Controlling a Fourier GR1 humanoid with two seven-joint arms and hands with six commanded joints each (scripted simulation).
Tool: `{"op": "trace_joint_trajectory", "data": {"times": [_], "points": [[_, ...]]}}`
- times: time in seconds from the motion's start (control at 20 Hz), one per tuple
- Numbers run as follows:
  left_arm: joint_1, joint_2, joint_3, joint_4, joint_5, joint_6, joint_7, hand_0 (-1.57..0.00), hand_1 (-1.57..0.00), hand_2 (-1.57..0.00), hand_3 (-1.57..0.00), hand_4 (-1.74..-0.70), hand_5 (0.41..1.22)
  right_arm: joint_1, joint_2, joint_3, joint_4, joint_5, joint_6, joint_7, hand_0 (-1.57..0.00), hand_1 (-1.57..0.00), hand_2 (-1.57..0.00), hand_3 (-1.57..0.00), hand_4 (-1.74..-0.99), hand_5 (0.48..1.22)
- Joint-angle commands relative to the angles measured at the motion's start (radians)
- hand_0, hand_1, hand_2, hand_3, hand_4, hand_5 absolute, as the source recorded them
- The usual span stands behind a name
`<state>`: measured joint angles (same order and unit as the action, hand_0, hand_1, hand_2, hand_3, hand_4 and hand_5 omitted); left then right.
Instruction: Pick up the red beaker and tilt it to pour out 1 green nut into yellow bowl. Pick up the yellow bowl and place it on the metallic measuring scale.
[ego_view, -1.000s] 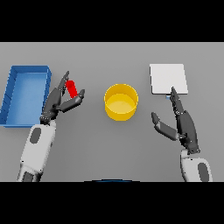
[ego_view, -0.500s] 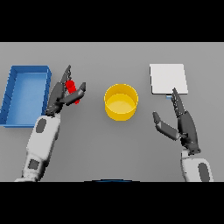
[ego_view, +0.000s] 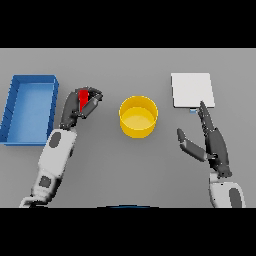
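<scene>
Fingers (ego_view: 92, 102) of left hand (ego_view: 75, 107) curled round upright red beaker (ego_view: 83, 97); right hand (ego_view: 212, 142) spread.

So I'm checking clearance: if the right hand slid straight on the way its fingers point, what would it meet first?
Probably the flat white square scale: the right hand points up-view at its near edge. Height above the table is unclear.

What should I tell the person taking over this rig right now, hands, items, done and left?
Left hand: curled round the red beaker, between the blue tray and the yellow bowl.
Right hand: open, idle, just below the metallic scale.
Done: beaker grasped.
Left: pour one green nut into the bowl (none visible in it), then set the bowl on the scale.
</scene>
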<state>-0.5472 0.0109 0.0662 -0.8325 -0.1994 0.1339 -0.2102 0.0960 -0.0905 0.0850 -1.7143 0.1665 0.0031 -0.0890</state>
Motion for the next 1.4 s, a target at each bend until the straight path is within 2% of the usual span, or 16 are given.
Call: {"op": "trace_joint_trajectory", "data": {"times": [0.0,0.15,0.25,0.4,0.6,0.85,0.95,1.05,1.15,1.2,1.35], "points": [[0.002,-0.007,-0.003,-0.003,0.003,-0.001,0.005,-1.24,-1.25,-1.27,-1.15,-1.64,1.130,-0.003,0.005,0.003,-0.014,-0.006,0.001,0.001,0.00,0.00,0.00,0.00,-1.242,0.650],[0.008,-0.011,-0.005,0.001,0.001,-0.004,-0.008,-1.40,-1.41,-1.42,-1.36,-1.54,1.174,-0.015,0.015,0.002,0.006,-0.018,0.008,0.008,0.00,0.00,0.00,0.00,-1.255,0.644],[0.020,-0.018,0.014,-0.041,0.054,-0.040,-0.041,-1.46,-1.47,-1.47,-1.43,-1.61,1.165,0.000,0.007,0.004,0.009,-0.005,0.006,-0.004,0.00,0.00,0.00,0.00,-1.245,0.642],[0.021,-0.006,0.030,-0.102,0.123,-0.097,-0.030,-1.51,-1.52,-1.52,-1.50,-1.68,1.144,0.004,0.009,0.010,0.003,0.007,0.000,-0.014,0.00,0.00,0.00,0.00,-1.238,0.643],[0.000,0.020,0.008,-0.167,0.146,-0.118,0.027,-1.55,-1.55,-1.55,-1.54,-1.71,1.132,0.003,0.002,0.007,0.000,0.010,-0.001,-0.023,0.00,0.00,0.00,0.00,-1.227,0.647],[-0.025,0.060,-0.054,-0.187,0.102,-0.113,0.073,-1.56,-1.56,-1.56,-1.55,-1.72,1.135,-0.014,0.000,0.011,0.027,0.040,-0.016,-0.044,0.00,0.00,0.00,0.00,-1.219,0.660],[-0.042,0.066,-0.075,-0.170,0.085,-0.108,0.074,-1.56,-1.56,-1.56,-1.55,-1.72,1.139,-0.013,0.003,0.015,0.012,0.040,-0.018,-0.050,0.00,0.00,0.00,0.00,-1.219,0.661],[-0.052,0.102,-0.121,-0.181,0.036,-0.105,0.080,-1.56,-1.56,-1.56,-1.56,-1.73,1.134,0.003,-0.007,0.015,0.003,0.047,-0.016,-0.049,0.00,0.00,0.00,0.00,-1.210,0.664],[-0.084,0.141,-0.180,-0.201,-0.028,-0.117,0.144,-1.56,-1.57,-1.57,-1.56,-1.73,1.124,-0.003,-0.005,0.010,0.014,0.044,-0.017,-0.013,0.00,0.00,0.00,0.00,-1.199,0.658],[-0.093,0.157,-0.209,-0.198,-0.072,-0.118,0.161,-1.57,-1.57,-1.57,-1.56,-1.74,1.120,0.008,-0.005,0.012,0.011,0.041,-0.013,-0.028,0.00,0.00,0.00,0.00,-1.194,0.658],[-0.139,0.186,-0.306,-0.196,-0.190,-0.149,0.228,-1.57,-1.57,-1.57,-1.57,-1.74,1.127,-0.011,-0.007,0.018,-0.009,0.046,-0.011,-0.004,0.00,0.00,0.00,0.00,-1.183,0.663]]}}
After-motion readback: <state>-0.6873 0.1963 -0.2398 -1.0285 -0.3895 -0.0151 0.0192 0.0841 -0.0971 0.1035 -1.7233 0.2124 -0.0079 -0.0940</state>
